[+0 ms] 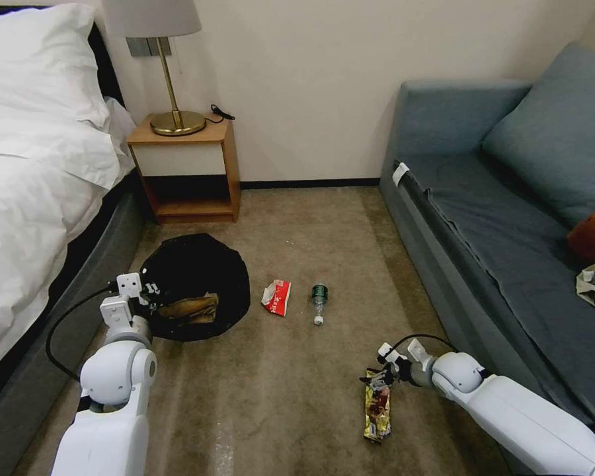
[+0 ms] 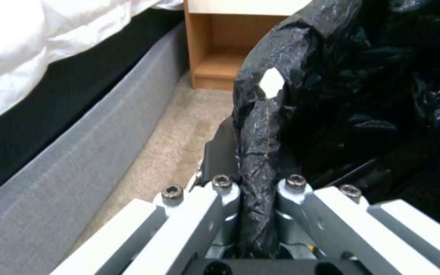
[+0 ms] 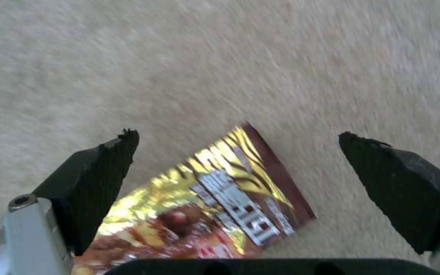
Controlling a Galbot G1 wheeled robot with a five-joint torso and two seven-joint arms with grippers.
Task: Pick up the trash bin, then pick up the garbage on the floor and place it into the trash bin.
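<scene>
The left pincer (image 2: 256, 191) is clamped on the black-lined rim of the trash bin (image 1: 198, 271), which sits on the carpet just in front of the nightstand (image 1: 186, 168). A brown paper wad (image 1: 190, 309) seems to lie inside the bin. Farther from the nightstand, the right pincer (image 3: 238, 168) is spread apart over the gold-brown snack packet (image 3: 215, 198). The red-and-white wrapper (image 1: 277, 297) and small bottle (image 1: 319, 303) lie between bin and packet.
</scene>
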